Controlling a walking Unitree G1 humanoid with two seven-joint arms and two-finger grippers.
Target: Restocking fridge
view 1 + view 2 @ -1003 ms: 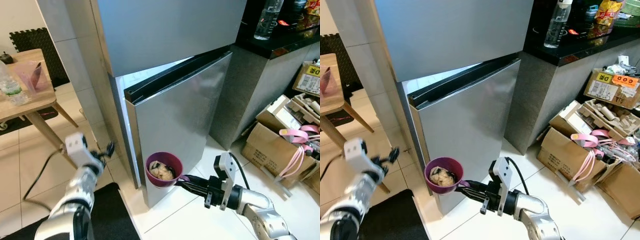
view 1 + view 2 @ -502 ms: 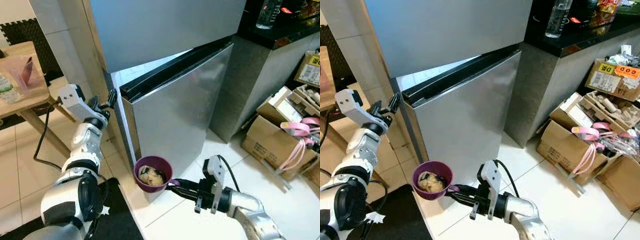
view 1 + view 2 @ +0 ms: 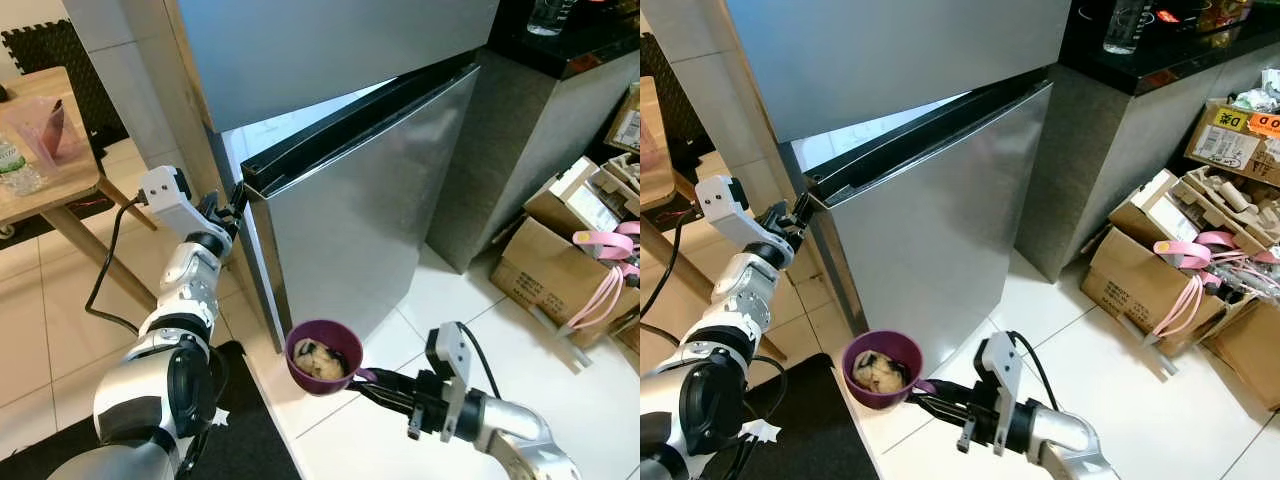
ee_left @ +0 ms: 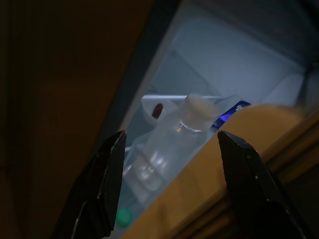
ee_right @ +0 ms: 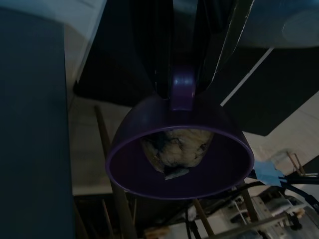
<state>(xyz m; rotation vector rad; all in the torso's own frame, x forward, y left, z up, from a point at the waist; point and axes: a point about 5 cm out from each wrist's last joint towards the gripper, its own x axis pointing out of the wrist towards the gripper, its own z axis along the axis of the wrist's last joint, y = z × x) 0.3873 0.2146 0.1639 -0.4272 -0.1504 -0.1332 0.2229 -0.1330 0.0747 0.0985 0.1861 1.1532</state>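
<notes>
Right gripper (image 3: 372,385) pinches handle of purple cup (image 3: 323,356), food lump inside, low before fridge door (image 3: 370,210). Left gripper (image 3: 236,197), fingers spread, at door's top corner by lit gap; clear bottle (image 4: 172,142) inside. Cardboard boxes (image 3: 1160,280) on floor at right; one label looks like "COD". Wooden table (image 3: 50,180) at left.

Head eyes look down at the fridge door (image 3: 370,210); wrist cameras peer closely along their jaws.

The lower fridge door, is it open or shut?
Open, but only a crack. The lower door stands ajar, lit interior showing along its edge, where the left gripper reaches; the left wrist view looks in at a bottle.
</notes>
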